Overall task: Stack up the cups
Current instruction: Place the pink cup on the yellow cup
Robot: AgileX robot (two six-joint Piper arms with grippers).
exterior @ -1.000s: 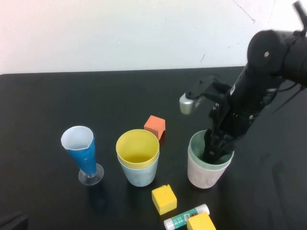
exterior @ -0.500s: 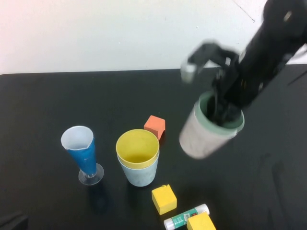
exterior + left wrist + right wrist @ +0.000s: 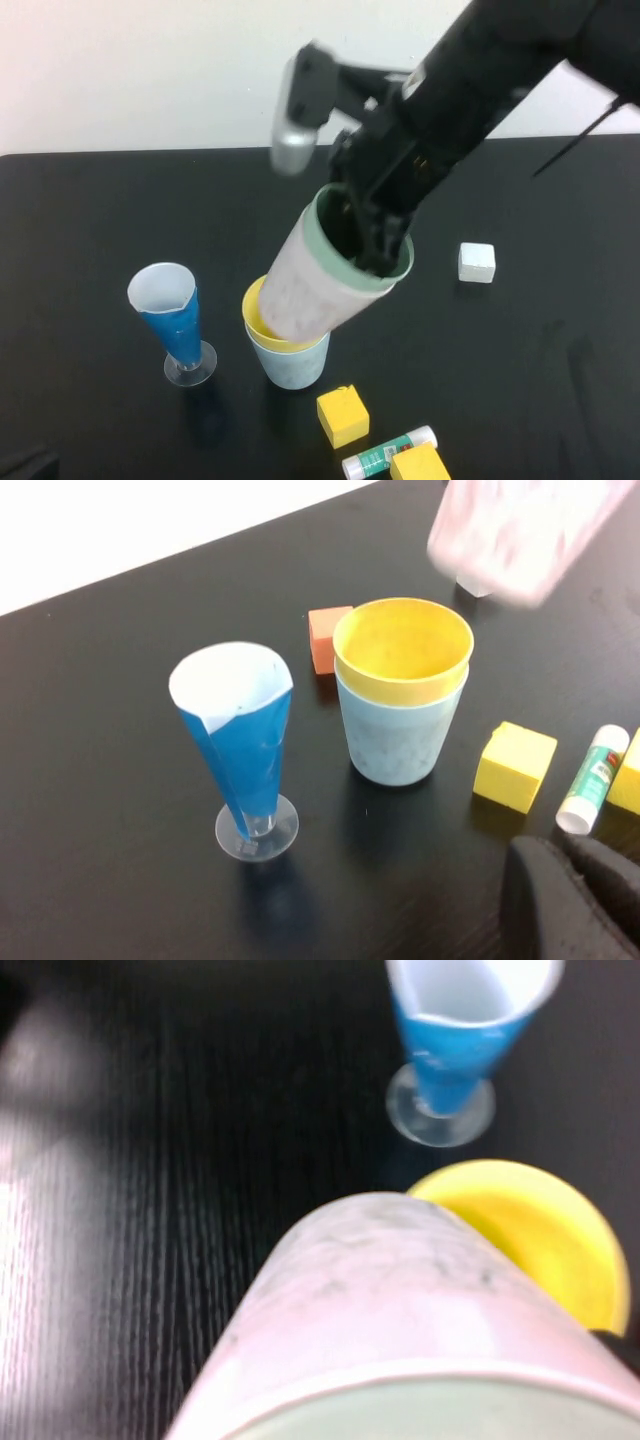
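Right claw [image 3: 372, 245] gripping two cups [image 3: 318, 283]; left claw [image 3: 572, 900] raised.

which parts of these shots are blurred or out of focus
High view: the right gripper, shut on the pink cup with the green cup nested inside, is mildly motion-smeared; the table is sharp. Left wrist view: the pink cup is a streak, the yellow cup crisp, the left gripper a dark edge. Right wrist view: all soft.

Black, bulky right arm [image 3: 480, 80] — a silver-grey rounded camera module [image 3: 297, 130] and a thin black cable [image 3: 580, 135]
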